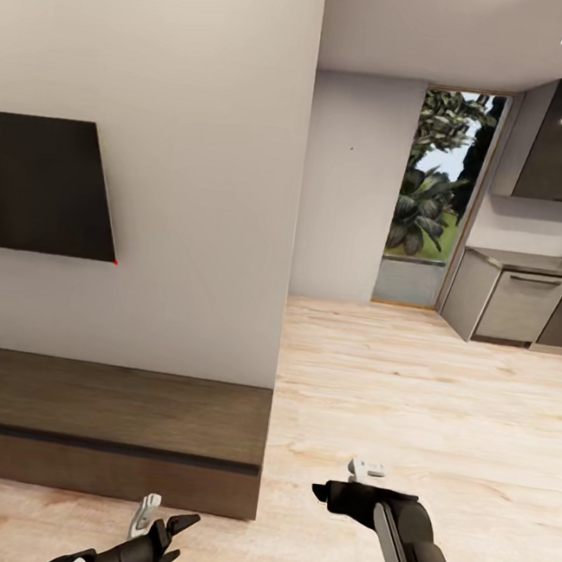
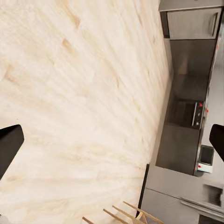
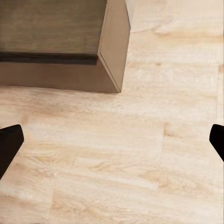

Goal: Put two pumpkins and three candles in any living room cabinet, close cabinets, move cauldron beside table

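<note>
l tool (image 1: pixel 168 521) low, splayed | r tool (image 1: pixel 340 489) low, splayed | cabinet (image 1: pixel 108 423) closed

The cabinet (image 1: pixel 108 423) is dark brown wood with a darker stripe across its front. Above the cabinet, the wall (image 1: pixel 202 132) is plain pale grey and the TV (image 1: pixel 43 186) is black. Beside the cabinet, the floor (image 1: pixel 425 393) is light yellowish wood with streaky grain. Far past the cabinet, the kitchen cupboards (image 1: pixel 523 304) are grey, and the leaves (image 1: pixel 425 201) outside are dark green.
</note>
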You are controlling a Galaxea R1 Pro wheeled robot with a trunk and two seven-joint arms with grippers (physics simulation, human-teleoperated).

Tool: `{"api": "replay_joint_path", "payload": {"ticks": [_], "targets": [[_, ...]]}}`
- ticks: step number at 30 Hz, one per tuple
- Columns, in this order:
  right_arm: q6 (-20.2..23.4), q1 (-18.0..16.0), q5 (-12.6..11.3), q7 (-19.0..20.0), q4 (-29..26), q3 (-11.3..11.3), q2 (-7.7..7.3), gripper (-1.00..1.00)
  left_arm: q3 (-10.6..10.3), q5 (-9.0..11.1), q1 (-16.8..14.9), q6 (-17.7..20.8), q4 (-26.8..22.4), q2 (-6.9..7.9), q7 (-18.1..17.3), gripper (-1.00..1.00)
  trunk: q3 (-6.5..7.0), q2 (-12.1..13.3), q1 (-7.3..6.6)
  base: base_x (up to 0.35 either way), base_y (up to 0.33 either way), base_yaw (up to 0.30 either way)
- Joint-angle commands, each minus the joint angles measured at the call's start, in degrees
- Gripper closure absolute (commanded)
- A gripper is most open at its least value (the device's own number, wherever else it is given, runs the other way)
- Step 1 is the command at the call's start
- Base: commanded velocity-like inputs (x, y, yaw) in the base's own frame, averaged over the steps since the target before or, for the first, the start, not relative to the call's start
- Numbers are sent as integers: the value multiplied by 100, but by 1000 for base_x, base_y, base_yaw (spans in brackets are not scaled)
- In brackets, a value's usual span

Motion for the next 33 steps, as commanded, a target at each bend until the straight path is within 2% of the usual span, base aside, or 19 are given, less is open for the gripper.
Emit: {"api": "replay_joint_path", "payload": {"ticks": [1,7,9,17,19,23,26,33], "targets": [[22,-114,-26,130,-10,-9,1,-100,69,25,-3,-40,9,2,-1,-100,-7,-5,0,0,0,0],[29,-182,-26,362,-37,-19,4,-100,553,14,-3,-402,27,-3,-3,-100,-115,-245,132,0,0,0],[45,-193,-27,412,-60,-14,9,-100,819,25,-3,-480,20,1,-22,-100,-151,-325,176,0,0,0],[52,-196,-31,429,-82,-42,10,-100,968,27,-2,-526,21,-5,-14,-100,-294,-646,352,0,0,0],[47,-196,-32,432,-83,-47,10,-100,1101,27,-3,-532,23,-5,-6,-100,-330,-726,396,0,0,0],[38,-196,-36,576,-83,-47,17,-100,1634,11,-3,-709,25,-15,10,-100,-402,-887,483,0,0,0],[37,-196,-36,709,-83,-47,18,-100,1742,23,-3,-846,23,-16,18,-100,-456,-1007,549,0,0,0],[10,-196,-36,817,-83,-32,18,-100,1808,40,-3,-939,-2,-39,4,-100,-582,-1288,703,0,0,0]]}}
